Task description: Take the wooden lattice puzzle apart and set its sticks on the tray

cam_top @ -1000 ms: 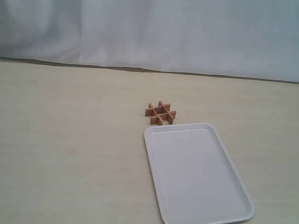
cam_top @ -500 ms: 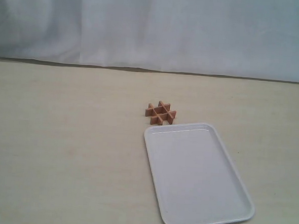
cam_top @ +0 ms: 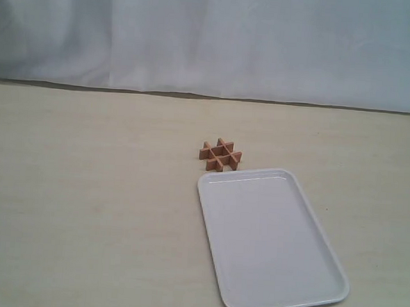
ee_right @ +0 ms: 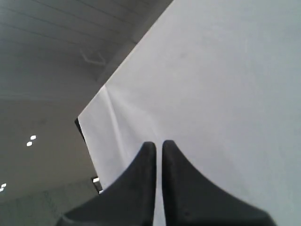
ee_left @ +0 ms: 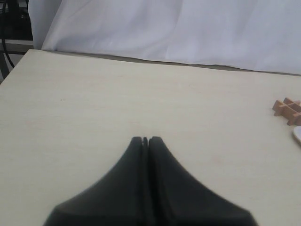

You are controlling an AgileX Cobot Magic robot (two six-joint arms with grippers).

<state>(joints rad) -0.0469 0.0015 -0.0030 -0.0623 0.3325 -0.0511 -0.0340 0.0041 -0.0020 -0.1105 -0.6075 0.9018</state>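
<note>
The wooden lattice puzzle point(cam_top: 219, 155) lies assembled on the pale table, its four reddish-brown sticks interlocked in a hash shape. It sits just beyond the far short rim of the white tray point(cam_top: 269, 241), which holds nothing. Neither arm shows in the exterior view. In the left wrist view my left gripper point(ee_left: 145, 140) is shut and empty, well above bare table, with the puzzle point(ee_left: 288, 109) and a corner of the tray point(ee_left: 297, 134) far off at the frame's edge. My right gripper point(ee_right: 159, 143) points up at the white backdrop, its fingers nearly together with a thin gap and nothing between them.
A white cloth backdrop point(cam_top: 212, 42) hangs along the table's far edge point(cam_top: 125, 90). The left wrist view shows the table's corner and dark cables point(ee_left: 11, 28) beyond it. The right wrist view shows only the backdrop and a ceiling with lights point(ee_right: 31, 140).
</note>
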